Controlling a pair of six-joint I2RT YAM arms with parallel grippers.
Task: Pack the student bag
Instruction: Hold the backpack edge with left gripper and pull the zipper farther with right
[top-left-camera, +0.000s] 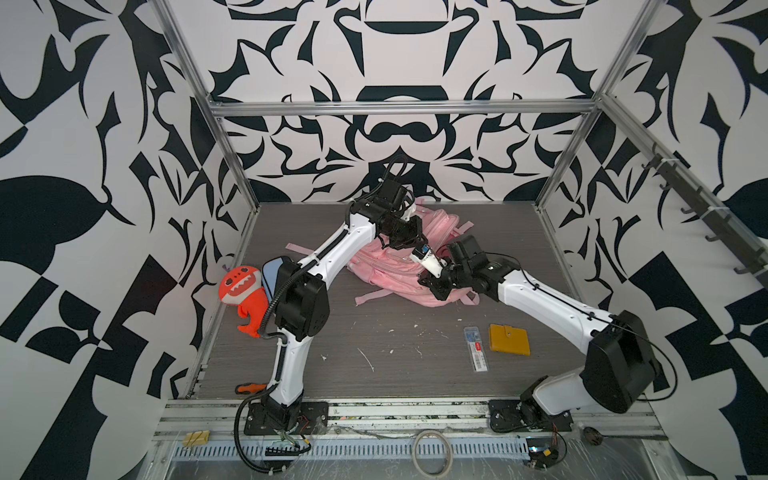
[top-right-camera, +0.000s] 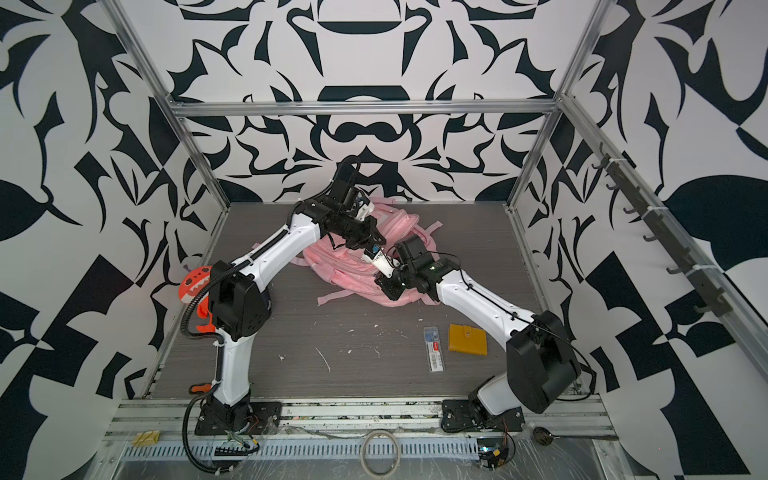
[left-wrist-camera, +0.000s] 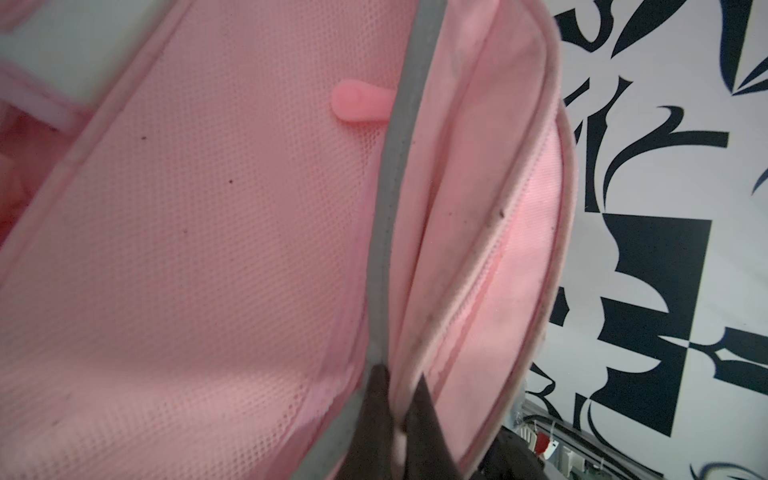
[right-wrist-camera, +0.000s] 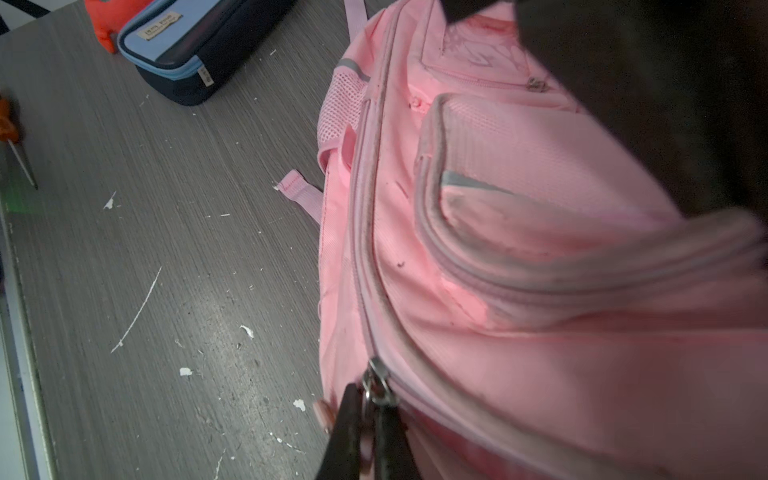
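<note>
**Student bag** (top-left-camera: 374, 266) slumped at the rear centre of the desk (top-left-camera: 415, 374), between the 2 arms and touched by both. Left pincer (left-wrist-camera: 392, 415) is closed on the bag's grey-piped edge (left-wrist-camera: 388, 208), beside a mesh panel. Right pincer (right-wrist-camera: 368, 419) is closed on a metal zip pull (right-wrist-camera: 376, 384) at the side of the bag nearer the arm bases. The bag is soft pink fabric with mesh panels, grey reflective trim and several zipped front pockets. Loose pink straps (top-left-camera: 372, 296) trail on the desk, and dark specks mark the fabric.
</note>
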